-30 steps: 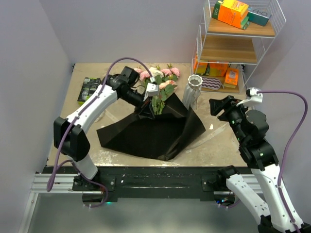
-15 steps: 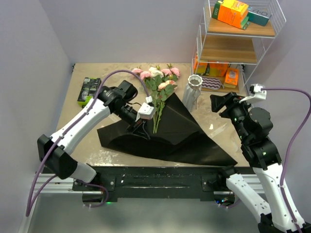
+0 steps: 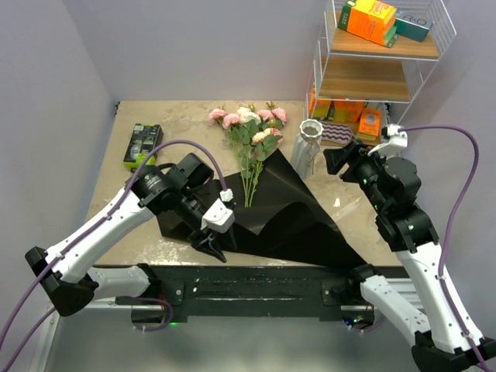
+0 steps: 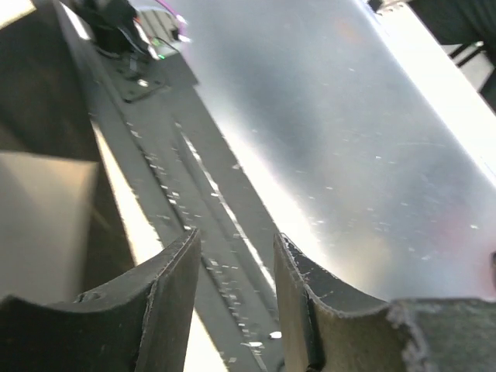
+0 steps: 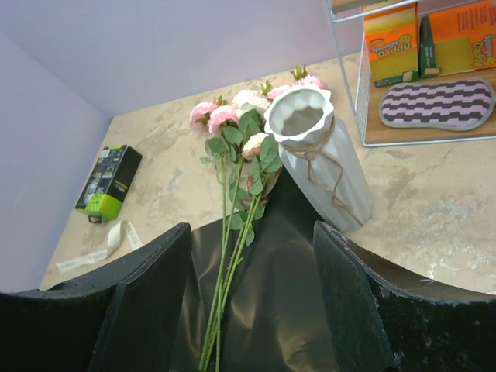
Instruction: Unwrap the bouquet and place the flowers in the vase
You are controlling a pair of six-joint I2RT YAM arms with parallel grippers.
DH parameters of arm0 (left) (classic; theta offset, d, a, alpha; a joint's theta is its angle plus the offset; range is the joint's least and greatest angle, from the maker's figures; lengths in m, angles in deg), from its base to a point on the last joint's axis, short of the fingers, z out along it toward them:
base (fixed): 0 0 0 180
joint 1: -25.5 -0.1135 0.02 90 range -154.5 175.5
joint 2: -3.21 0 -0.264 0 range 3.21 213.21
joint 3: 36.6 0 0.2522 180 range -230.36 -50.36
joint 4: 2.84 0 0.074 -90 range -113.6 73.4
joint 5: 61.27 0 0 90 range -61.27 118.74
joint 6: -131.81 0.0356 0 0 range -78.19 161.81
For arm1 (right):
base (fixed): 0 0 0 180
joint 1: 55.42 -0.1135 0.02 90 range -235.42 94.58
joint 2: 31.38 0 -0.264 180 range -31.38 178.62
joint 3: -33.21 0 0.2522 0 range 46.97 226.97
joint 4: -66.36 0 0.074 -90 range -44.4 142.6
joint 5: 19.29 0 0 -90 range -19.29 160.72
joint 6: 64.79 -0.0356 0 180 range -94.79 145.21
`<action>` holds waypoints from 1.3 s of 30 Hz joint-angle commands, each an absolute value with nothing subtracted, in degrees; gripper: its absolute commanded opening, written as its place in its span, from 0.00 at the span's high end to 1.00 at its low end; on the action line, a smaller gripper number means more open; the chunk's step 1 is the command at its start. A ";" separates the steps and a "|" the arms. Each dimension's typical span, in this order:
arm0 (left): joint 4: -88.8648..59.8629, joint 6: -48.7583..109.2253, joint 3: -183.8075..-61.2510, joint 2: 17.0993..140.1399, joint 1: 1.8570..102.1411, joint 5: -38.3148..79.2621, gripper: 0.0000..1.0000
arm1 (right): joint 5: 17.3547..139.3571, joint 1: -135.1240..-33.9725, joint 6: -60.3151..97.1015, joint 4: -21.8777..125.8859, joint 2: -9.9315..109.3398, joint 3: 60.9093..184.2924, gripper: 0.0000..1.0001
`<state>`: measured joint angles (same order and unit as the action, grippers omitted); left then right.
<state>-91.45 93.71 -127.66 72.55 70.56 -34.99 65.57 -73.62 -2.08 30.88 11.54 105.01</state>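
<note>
The bouquet is unwrapped. Its flowers [image 3: 246, 143], pink and cream roses on long green stems, lie loose on the table with the stem ends on the flattened black paper sheet [image 3: 291, 217]. The white ribbed vase [image 3: 309, 144] stands upright just right of the blooms. My left gripper [image 3: 213, 246] is open at the paper's front left corner, by the table's front edge; in its wrist view the left gripper [image 4: 236, 240] holds nothing. My right gripper [image 3: 335, 159] hovers open right of the vase. The right wrist view shows the right gripper [image 5: 252, 229], the flowers [image 5: 236, 167], the vase [image 5: 318, 151] and the paper [image 5: 287, 302].
A white wire shelf [image 3: 380, 74] with boxes and sponges stands at the back right, close behind the vase. A black and green box [image 3: 142, 143] lies at the back left. A beige ribbon [image 5: 101, 248] lies on the table left of the paper. The metal frame rail [image 4: 209, 194] runs below the table's front edge.
My left arm drew the black paper toward the front edge, spreading it flat and leaving the flowers lying, then opened and let it go. My right gripper moved closer to the vase.
</note>
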 commanded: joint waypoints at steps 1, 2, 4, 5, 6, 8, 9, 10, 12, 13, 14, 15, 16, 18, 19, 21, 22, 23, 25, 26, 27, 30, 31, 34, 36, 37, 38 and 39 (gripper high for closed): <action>-92.01 90.77 -124.63 70.63 71.03 -36.04 0.54 | 70.00 -73.35 -0.81 33.09 13.36 105.68 0.33; -91.93 90.51 -124.54 70.45 71.11 -35.69 0.55 | 72.27 -73.35 -0.89 33.35 13.79 104.72 0.33; -92.10 90.24 -124.63 69.93 71.03 -35.25 0.56 | 75.27 -73.53 -1.16 34.66 15.37 102.79 0.33; -92.10 90.24 -124.89 69.92 71.11 -34.99 0.56 | 76.76 -73.53 -1.42 36.41 16.08 100.69 0.33; -92.02 90.33 -125.33 69.84 71.03 -34.99 0.57 | 79.91 -73.70 -1.60 37.65 16.87 99.62 0.33; -92.02 90.68 -127.61 70.01 71.03 -33.94 0.59 | 82.83 -75.27 -0.38 39.93 20.55 97.43 0.32; -91.75 91.29 -128.92 70.18 71.03 -32.28 0.60 | 82.23 -76.42 0.15 39.94 21.78 97.24 0.33; -90.27 90.08 -131.37 70.71 71.03 -29.13 0.62 | 80.23 -77.91 0.68 39.51 22.67 97.33 0.33; -72.66 81.06 -128.26 69.75 68.32 -8.08 0.57 | 76.88 -82.30 1.48 39.68 21.28 97.07 0.33; -67.37 78.32 -122.58 68.62 65.43 -3.22 0.48 | 75.13 -83.01 1.39 39.94 19.18 97.06 0.33; -62.88 79.77 -120.78 69.04 58.01 -3.08 0.41 | 74.76 -83.28 1.39 40.12 18.29 97.24 0.33; -61.18 80.48 -119.37 70.26 54.80 -3.95 0.37 | 74.32 -83.37 1.48 39.86 17.50 97.59 0.33; -60.47 80.22 -119.01 75.15 52.16 -5.09 0.32 | 73.62 -83.37 1.39 39.51 16.71 97.85 0.33; -61.95 80.92 -120.66 81.84 45.91 -8.96 0.16 | 73.18 -83.28 1.83 38.37 14.95 98.82 0.33; -62.04 81.36 -123.20 88.40 44.15 -10.28 0.01 | 72.91 -83.37 1.92 37.84 14.51 99.17 0.33; -63.97 81.71 -126.46 94.24 38.44 -17.55 0.01 | 72.74 -83.28 2.00 36.43 13.54 99.79 0.34; -65.46 84.41 -129.87 99.14 37.03 -20.72 0.01 | 72.65 -83.37 2.09 36.08 13.27 99.88 0.34; -69.13 85.92 -131.47 101.28 35.53 -26.05 0.01 | 72.65 -83.37 2.09 35.47 13.01 99.88 0.34; -75.28 93.79 -136.89 107.76 35.43 -29.87 0.01 | 72.65 -83.28 2.27 35.02 12.04 99.79 0.34; -80.36 95.50 -138.76 109.89 35.43 -32.85 0.01 | 72.56 -83.28 2.27 34.85 11.69 99.79 0.34; -83.28 99.43 -140.95 114.18 35.43 -33.92 0.01 | 72.56 -83.28 2.27 34.76 11.17 99.79 0.34; -91.93 103.43 -149.48 120.79 35.43 -37.00 0.01 | 72.56 -83.37 2.27 34.41 10.72 100.14 0.34; -92.01 103.60 -149.41 121.07 35.52 -37.62 0.01 | 72.47 -83.28 2.27 34.23 10.72 100.23 0.35; -92.01 106.23 -147.92 120.81 36.92 -37.89 0.01 | 72.39 -83.28 2.18 34.14 10.46 100.32 0.35; -91.93 105.98 -148.35 122.56 37.54 -36.83 0.01 | 72.47 -83.28 2.18 34.32 10.28 100.32 0.35; -91.93 105.71 -148.62 123.18 37.54 -36.74 0.01 | 72.47 -83.28 2.09 34.41 10.28 100.32 0.35; -90.88 104.93 -148.97 123.88 37.45 -36.48 0.01 | 72.47 -83.28 2.01 34.41 10.11 100.32 0.35; -89.83 102.57 -149.50 124.76 37.28 -36.31 0.01 | 72.65 -83.28 2.00 34.41 10.11 100.40 0.35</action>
